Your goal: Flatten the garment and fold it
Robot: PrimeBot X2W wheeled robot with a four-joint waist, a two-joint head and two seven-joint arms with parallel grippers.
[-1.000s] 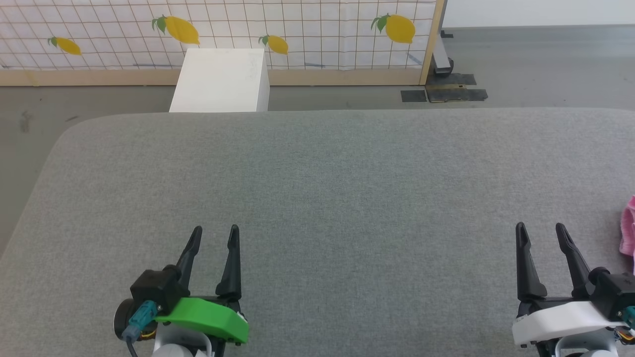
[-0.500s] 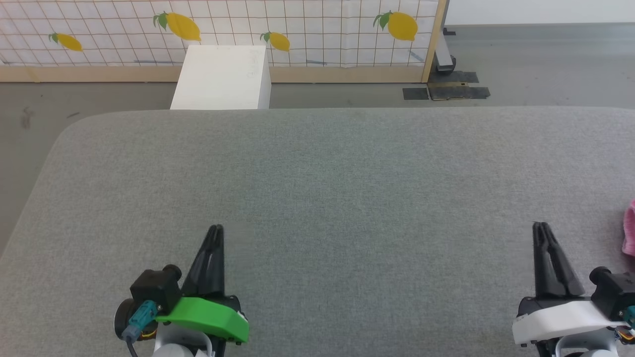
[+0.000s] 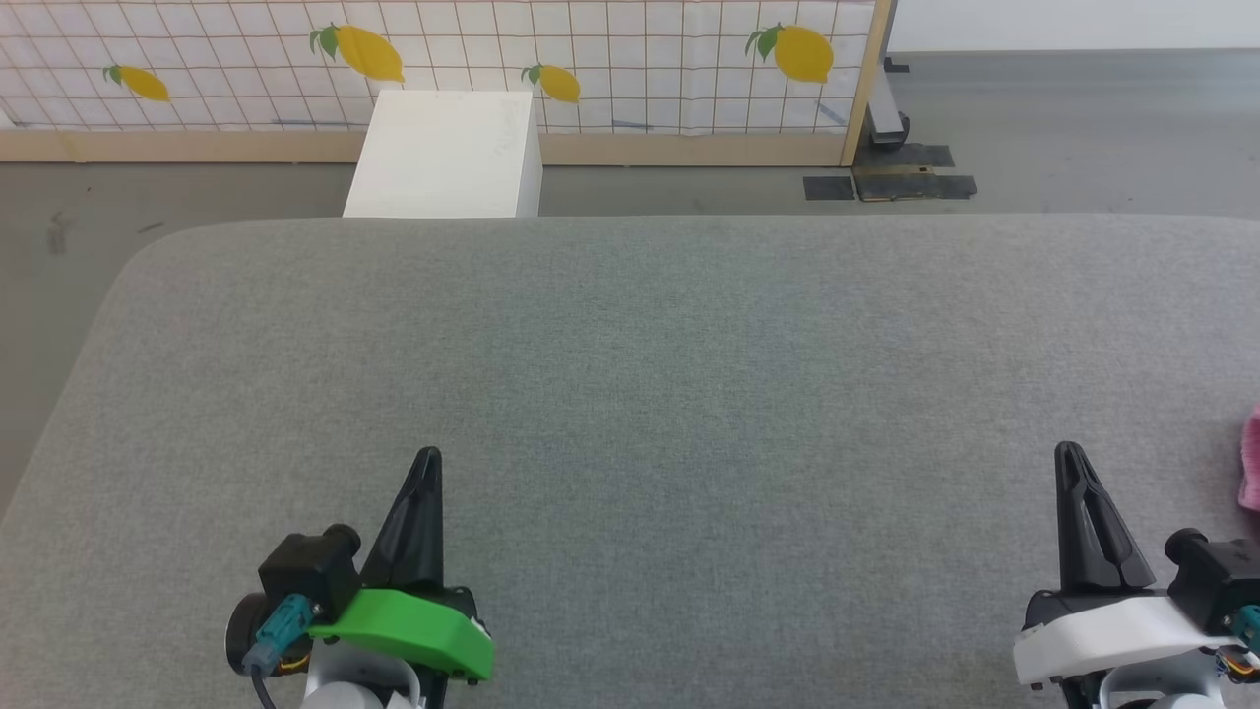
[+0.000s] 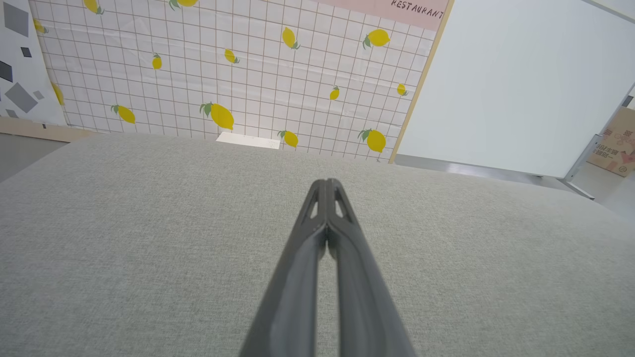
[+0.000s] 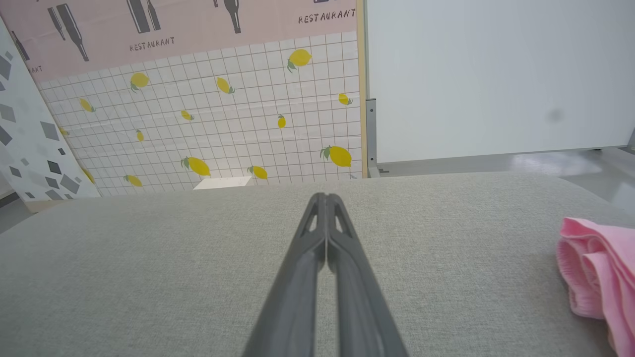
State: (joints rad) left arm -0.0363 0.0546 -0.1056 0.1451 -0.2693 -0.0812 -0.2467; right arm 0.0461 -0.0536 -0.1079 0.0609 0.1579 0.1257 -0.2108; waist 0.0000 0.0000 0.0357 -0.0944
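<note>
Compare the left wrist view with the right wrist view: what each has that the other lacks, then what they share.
Left wrist: the left gripper, jaws shut, and a cardboard box. Right wrist: the right gripper, jaws shut, and the crumpled pink garment. Shared: the grey table, lemon-print wall, white box.

On the table (image 3: 630, 374), the garment (image 5: 595, 277) right of the right claw (image 3: 1069, 457); the box (image 3: 445, 153) behind the table.

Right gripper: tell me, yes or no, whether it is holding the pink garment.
No: the right gripper is shut on nothing, and the garment lies apart, off to its right.
</note>
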